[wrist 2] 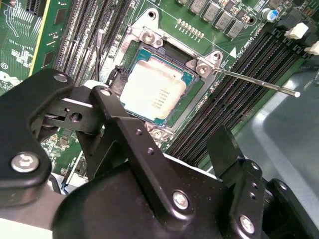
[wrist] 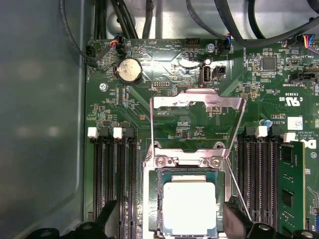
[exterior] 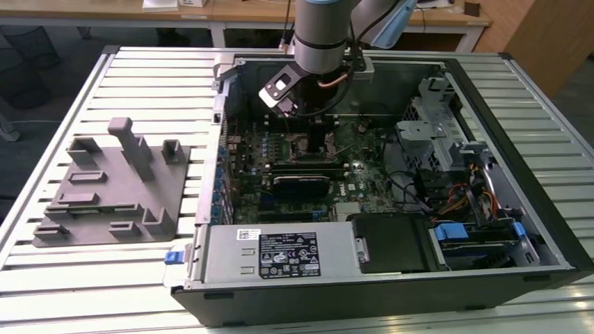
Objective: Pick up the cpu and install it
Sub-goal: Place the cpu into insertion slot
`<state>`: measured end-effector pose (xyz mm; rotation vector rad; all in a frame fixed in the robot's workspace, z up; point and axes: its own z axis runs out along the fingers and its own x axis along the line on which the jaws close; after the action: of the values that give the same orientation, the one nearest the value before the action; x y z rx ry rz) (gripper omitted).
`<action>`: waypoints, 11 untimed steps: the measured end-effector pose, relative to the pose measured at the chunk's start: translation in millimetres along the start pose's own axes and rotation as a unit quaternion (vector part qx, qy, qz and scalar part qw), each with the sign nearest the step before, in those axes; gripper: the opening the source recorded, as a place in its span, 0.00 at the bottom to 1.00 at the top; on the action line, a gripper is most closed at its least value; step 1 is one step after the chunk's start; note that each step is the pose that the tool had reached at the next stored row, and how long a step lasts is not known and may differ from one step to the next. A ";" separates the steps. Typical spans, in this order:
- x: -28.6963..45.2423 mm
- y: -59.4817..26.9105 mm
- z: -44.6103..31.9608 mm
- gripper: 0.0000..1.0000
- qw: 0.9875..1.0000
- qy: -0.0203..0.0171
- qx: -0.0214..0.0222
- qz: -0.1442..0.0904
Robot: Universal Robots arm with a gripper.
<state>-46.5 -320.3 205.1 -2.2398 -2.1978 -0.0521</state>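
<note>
1. Your cpu (wrist: 189, 206) is already off the grey tray (exterior: 102, 188). It lies flat, metal top up, inside the socket (wrist: 158, 196) on the motherboard (wrist: 149, 74) in the computer case (exterior: 519, 139).
2. I'd judge the pick and place as done. I can't confirm from here that the chip is fully seated.
3. It isn't locked in: the load plate (wrist: 197, 102) stands flipped up, and the thin lever (wrist 2: 259, 82) sticks out free beside the socket.
4. Your gripper (wrist: 172, 215) sits right over the socket, and you can see it down inside the case in the exterior view (exterior: 307, 104).
5. The jaws are spread and hold nothing. The fingers (wrist: 233, 216) straddle the chip, one on each side, outside the socket edges and apart from it.
6. The chip sits off-centre between them, with no contact visible in either wrist view.
</note>
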 end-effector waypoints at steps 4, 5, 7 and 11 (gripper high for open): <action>0.0 0.0 0.0 0.90 1.000 0.000 0.000 0.000; 0.0 0.0 0.0 0.89 1.000 -0.001 0.000 0.000; 0.0 0.0 0.0 0.82 1.000 -0.001 0.000 0.000; 0.0 0.0 0.0 0.82 1.000 -0.001 0.000 0.000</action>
<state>-46.5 -320.3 205.1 -2.2412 -2.1992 -0.0491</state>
